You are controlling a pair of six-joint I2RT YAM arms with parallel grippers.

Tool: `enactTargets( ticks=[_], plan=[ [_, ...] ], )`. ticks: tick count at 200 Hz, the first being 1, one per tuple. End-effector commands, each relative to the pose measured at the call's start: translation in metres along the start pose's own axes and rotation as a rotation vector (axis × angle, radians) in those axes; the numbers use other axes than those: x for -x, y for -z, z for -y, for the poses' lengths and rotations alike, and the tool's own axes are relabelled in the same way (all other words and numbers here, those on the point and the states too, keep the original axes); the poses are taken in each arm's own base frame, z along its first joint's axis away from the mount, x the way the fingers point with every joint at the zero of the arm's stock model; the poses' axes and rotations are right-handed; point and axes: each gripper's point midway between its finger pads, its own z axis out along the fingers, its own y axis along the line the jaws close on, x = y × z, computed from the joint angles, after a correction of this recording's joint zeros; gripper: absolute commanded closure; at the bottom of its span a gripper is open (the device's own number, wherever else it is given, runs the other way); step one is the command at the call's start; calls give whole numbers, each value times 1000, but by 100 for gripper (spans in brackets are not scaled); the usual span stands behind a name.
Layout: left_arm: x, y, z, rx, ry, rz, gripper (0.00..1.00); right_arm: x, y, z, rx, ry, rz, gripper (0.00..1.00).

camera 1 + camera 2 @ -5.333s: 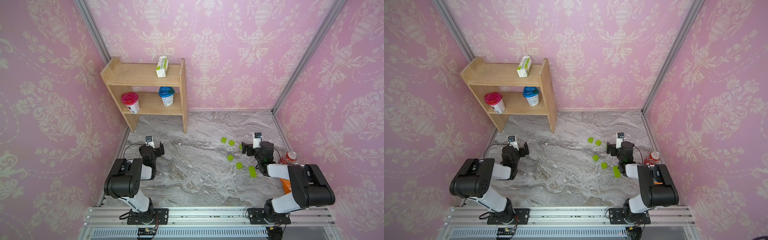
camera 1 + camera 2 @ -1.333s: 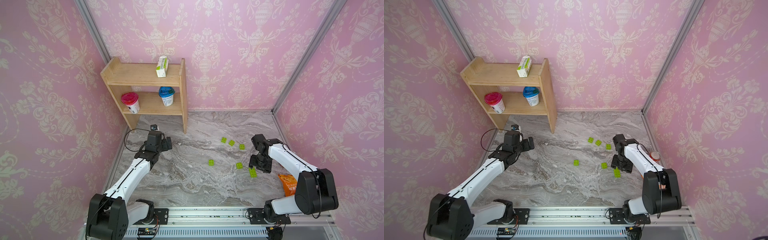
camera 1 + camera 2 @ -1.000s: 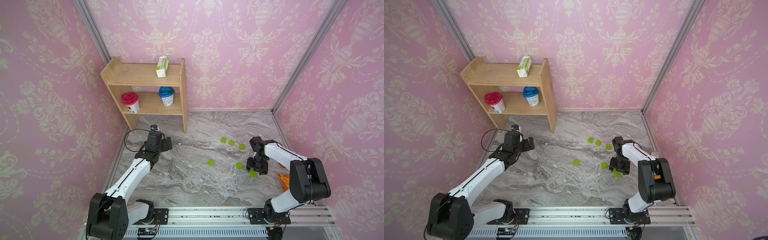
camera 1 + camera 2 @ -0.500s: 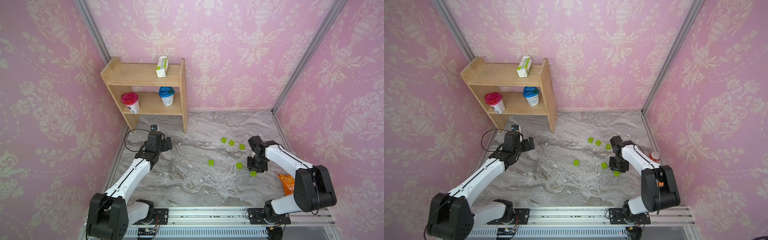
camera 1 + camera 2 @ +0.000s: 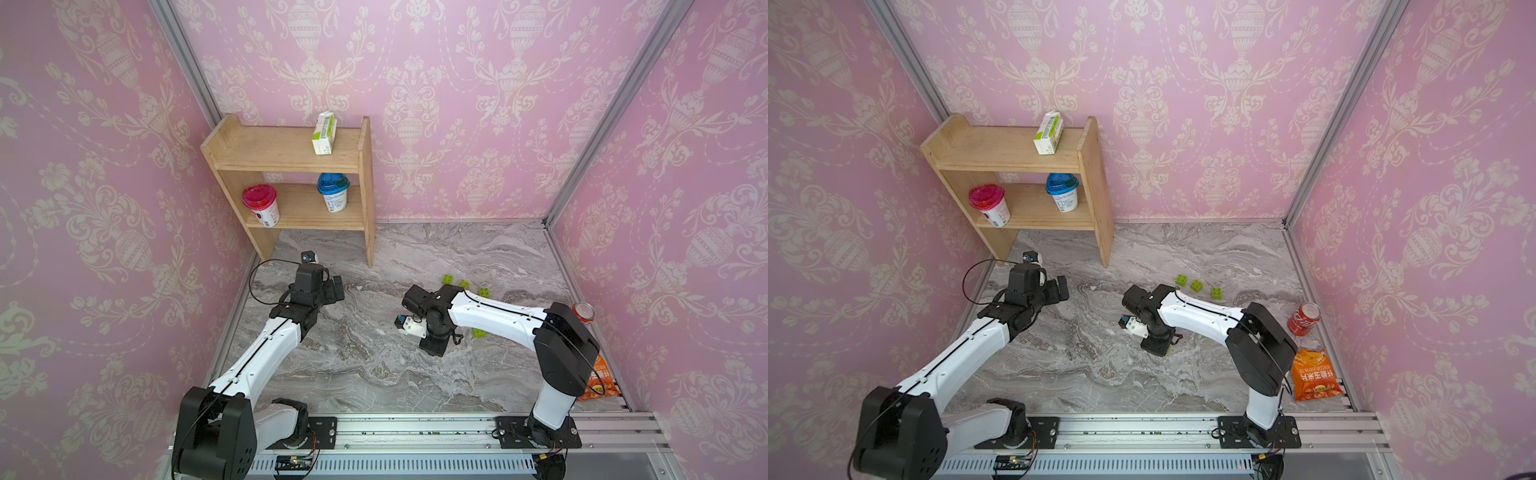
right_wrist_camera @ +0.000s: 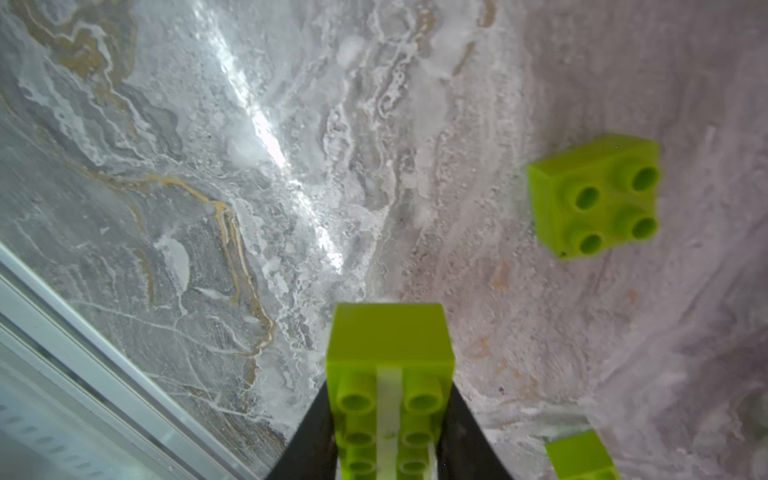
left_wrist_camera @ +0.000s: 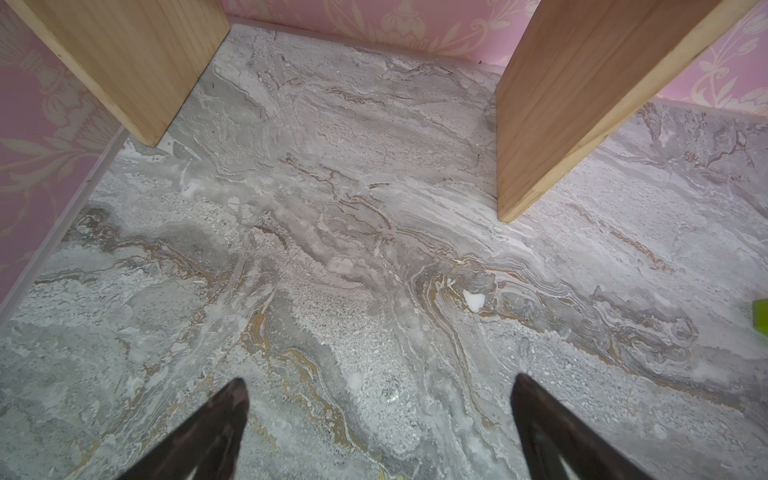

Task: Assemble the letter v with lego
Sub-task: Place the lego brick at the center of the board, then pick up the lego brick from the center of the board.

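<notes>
Lego, lime green, all loose pcs on marble tabletop point(image 5: 353, 374), right half. Item 1: long brick point(image 6: 388, 345), studs toward wrist cam, clamped betw. fingers of R tool point(image 5: 433, 349); tool points down at mid tabletop; whether brick touches surface: cannot tell. Item 2: studs-up sq. brick point(image 6: 594, 195), near long brick, not touching. Item 3: cut-off brick point(image 6: 579, 457) at frame edge, apart from both. Item 4: row of 3 sq. bricks point(image 5: 1196, 285) toward back wall, beyond R arm, each near the next with gaps, seen in both top views. L tool point(image 7: 380, 378): released, fingers spread wide, holding nothing, aimed at legs of shelf point(image 5: 291, 153), left rear. Sundries: carton point(image 5: 324, 133) on top shelf board; red-lid cup point(image 5: 259, 205) and blue-lid cup point(image 5: 332, 195) on lower board; red can point(image 5: 1304, 318) and orange snack bag point(image 5: 1312, 376) along right edge, well apart from bricks.
</notes>
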Motion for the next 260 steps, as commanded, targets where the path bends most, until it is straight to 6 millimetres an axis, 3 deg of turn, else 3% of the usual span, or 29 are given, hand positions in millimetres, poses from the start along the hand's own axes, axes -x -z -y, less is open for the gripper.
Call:
enactTargets(
  ticks=[1,41,74,93,116,135,151,163,184,212,217,249,260],
  plan=[
    [0,8,3,-20,16,9,1,5,0,-9,44,223,-11,87],
    [-1,8,5,-30,21,5,1,6,-19,-2,-4,307,-51,80],
    [-1,7,5,-31,21,5,1,1,-18,-2,-4,284,-73,40],
    [-1,5,7,-37,18,3,1,9,0,1,-39,204,-14,32],
    [2,4,11,-52,12,3,1,24,36,21,-168,-111,85,14],
    [6,6,13,-65,15,13,1,10,59,33,-255,-542,82,1],
    [7,8,13,-70,19,23,1,-11,67,31,-294,-922,99,0],
    [8,9,14,-75,26,29,1,-21,59,19,-237,-1181,132,0],
    [9,11,12,-69,36,39,1,-10,38,5,-91,-1412,225,0],
    [19,18,8,-54,58,86,1,-7,29,6,-114,-1474,232,0],
    [7,14,5,-47,55,60,1,-8,24,5,-123,-1470,211,0],
    [6,12,11,-74,64,51,1,0,2,5,-110,-1465,171,0],
    [4,10,11,-78,64,44,1,-8,-15,2,-120,-1460,119,0]
  ],
)
